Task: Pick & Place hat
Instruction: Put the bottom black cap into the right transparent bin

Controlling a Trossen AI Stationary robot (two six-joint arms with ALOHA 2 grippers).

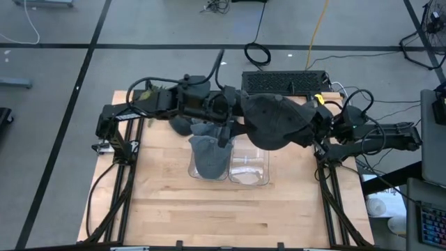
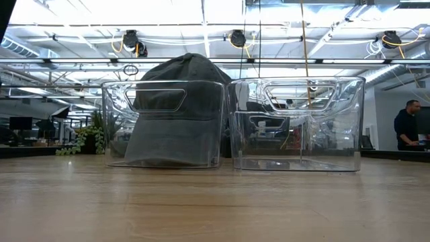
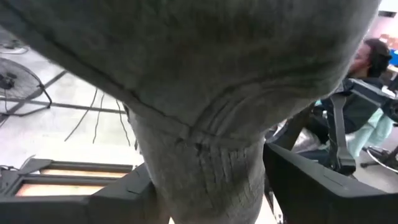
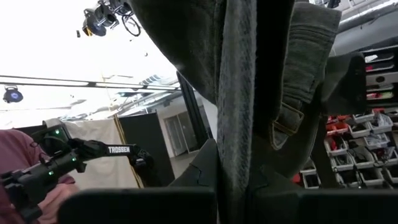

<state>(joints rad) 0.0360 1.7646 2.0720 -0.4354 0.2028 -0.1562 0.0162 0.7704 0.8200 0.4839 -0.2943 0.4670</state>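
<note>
Bins side by side at table centre: left bin (image 2: 161, 124) holding grey hat (image 2: 176, 114), right bin (image 2: 295, 124) holding nothing. Left gripper (image 1: 224, 132) closing on second hat (image 1: 275, 122), raised above right bin. Right gripper (image 4: 239, 186) closed on same hat.

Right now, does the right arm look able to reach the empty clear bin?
Probably yes. The right gripper, shut on the dark hat, hangs just behind the empty bin; its top is open, and the left gripper is closing on the same hat beside it.
</note>
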